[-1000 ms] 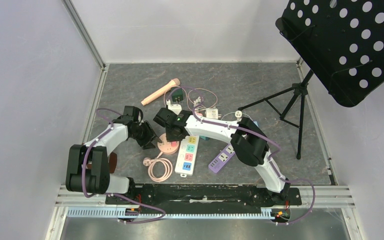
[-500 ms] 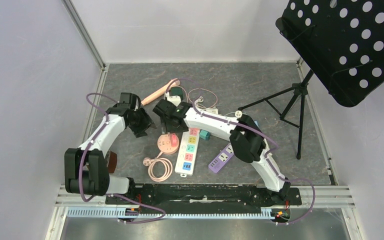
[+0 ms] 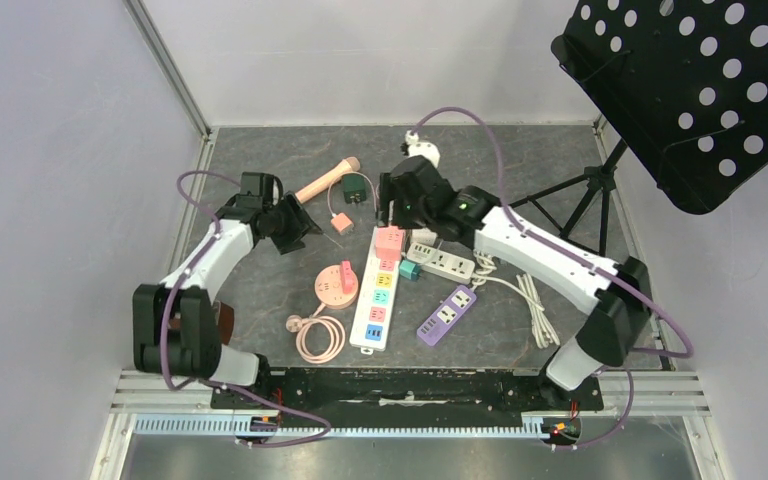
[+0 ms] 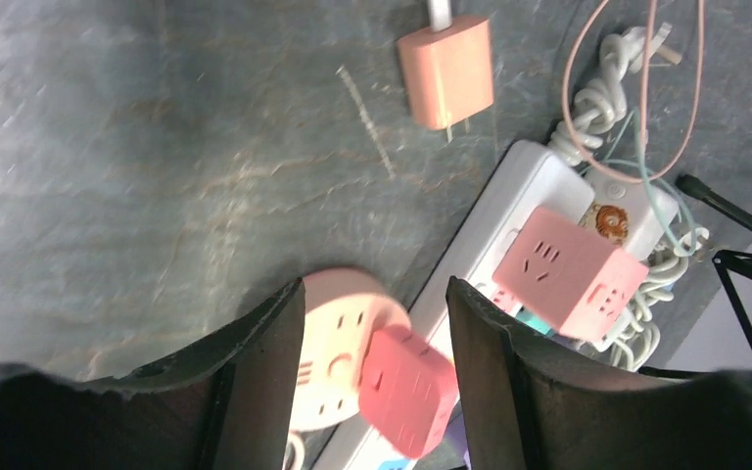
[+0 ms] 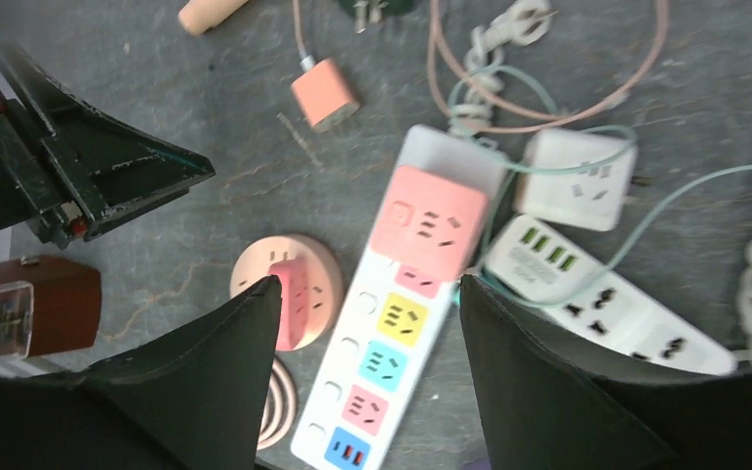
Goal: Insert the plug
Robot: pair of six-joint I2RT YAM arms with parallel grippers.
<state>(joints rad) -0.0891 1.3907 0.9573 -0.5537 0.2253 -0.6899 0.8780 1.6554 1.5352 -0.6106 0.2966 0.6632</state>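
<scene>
Left gripper (image 3: 298,226) and right gripper (image 3: 393,203) are both hovering, pointing downward, jaws standing apart, gripping nothing.

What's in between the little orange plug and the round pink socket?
Nothing. Only bare grey tabletop lies between the orange plug and the round pink socket. The left wrist view shows it best.

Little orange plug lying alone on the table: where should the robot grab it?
Probably pinch the orange plug across its boxy body's two flat sides, coming straight down. It lies flat, cord at one end, prongs at the other, so only the sides are free.
</scene>
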